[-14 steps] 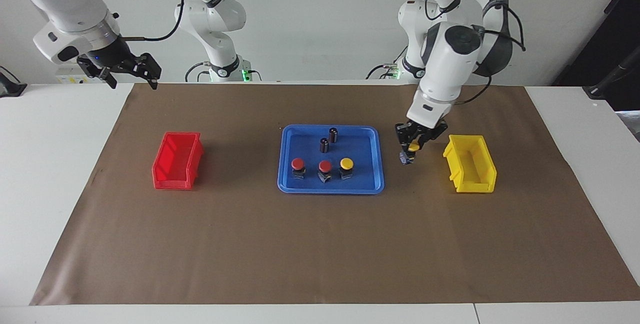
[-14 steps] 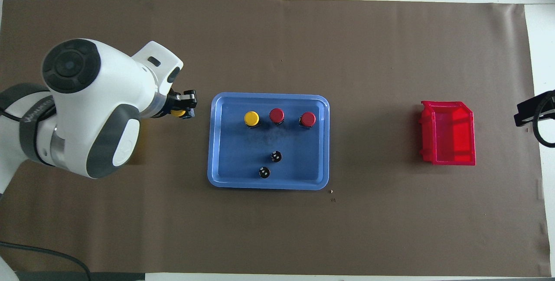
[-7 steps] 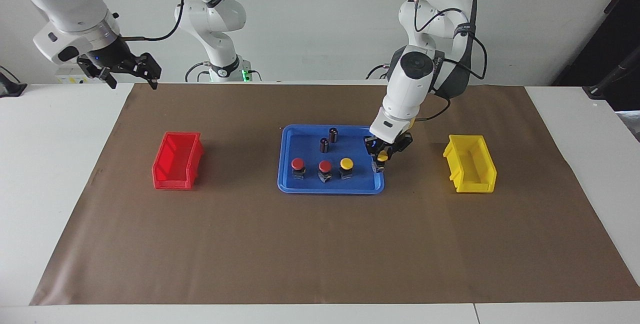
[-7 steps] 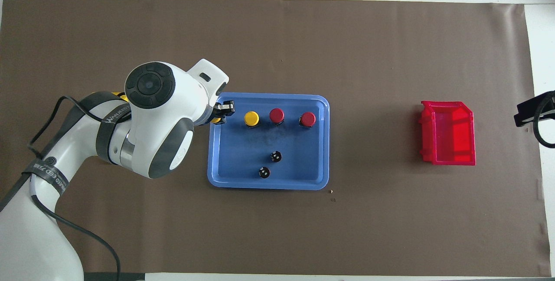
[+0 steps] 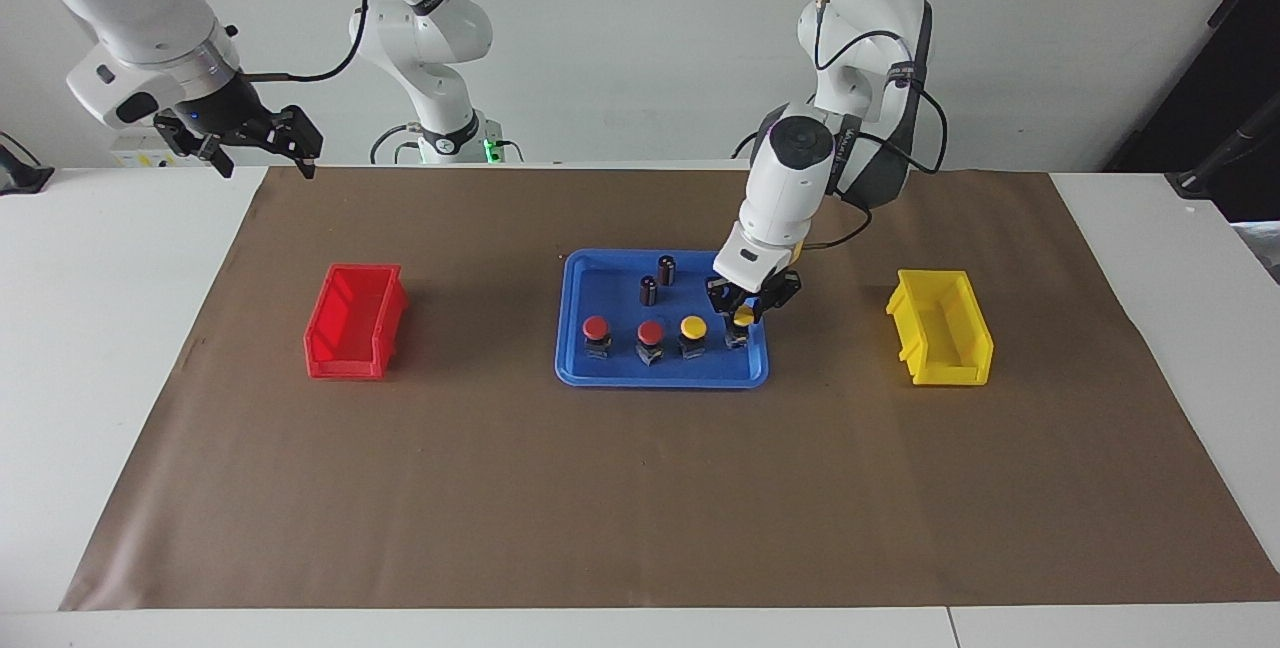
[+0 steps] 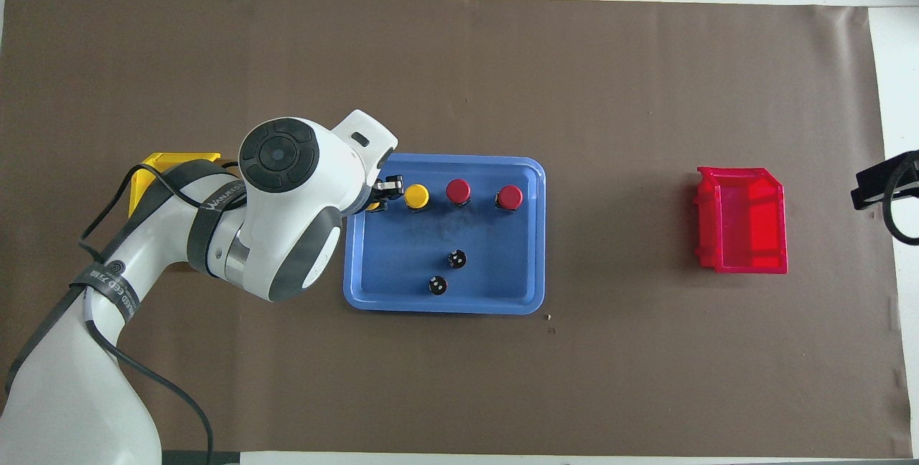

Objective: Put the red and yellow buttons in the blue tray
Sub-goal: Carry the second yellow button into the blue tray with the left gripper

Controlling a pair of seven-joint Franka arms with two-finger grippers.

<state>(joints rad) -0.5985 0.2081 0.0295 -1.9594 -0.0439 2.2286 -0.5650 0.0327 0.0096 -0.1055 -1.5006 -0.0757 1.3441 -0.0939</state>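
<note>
The blue tray [image 5: 610,278] [image 6: 502,293] lies mid-table. In it stand two red buttons [image 5: 596,330] [image 5: 650,333] and a yellow button [image 5: 693,328] in a row; in the overhead view they show as two red caps [image 6: 510,196] [image 6: 458,191] and a yellow cap [image 6: 416,196]. My left gripper [image 5: 741,320] [image 6: 379,201] is shut on a second yellow button [image 5: 742,316] [image 6: 372,206], low over the tray at the end of that row toward the left arm. My right gripper [image 5: 262,143] waits raised over the table's corner at the right arm's end.
Two dark capless cylinders [image 5: 666,270] [image 5: 648,290] stand in the tray nearer the robots. A small red bin [image 5: 355,321] [image 6: 742,221] sits toward the right arm's end, a small yellow bin [image 5: 940,326] [image 6: 169,161] toward the left arm's end. Brown paper covers the table.
My left gripper carried the yellow button from beside the yellow bin across the tray's rim and lowered it beside the other yellow button. The right arm has not moved.
</note>
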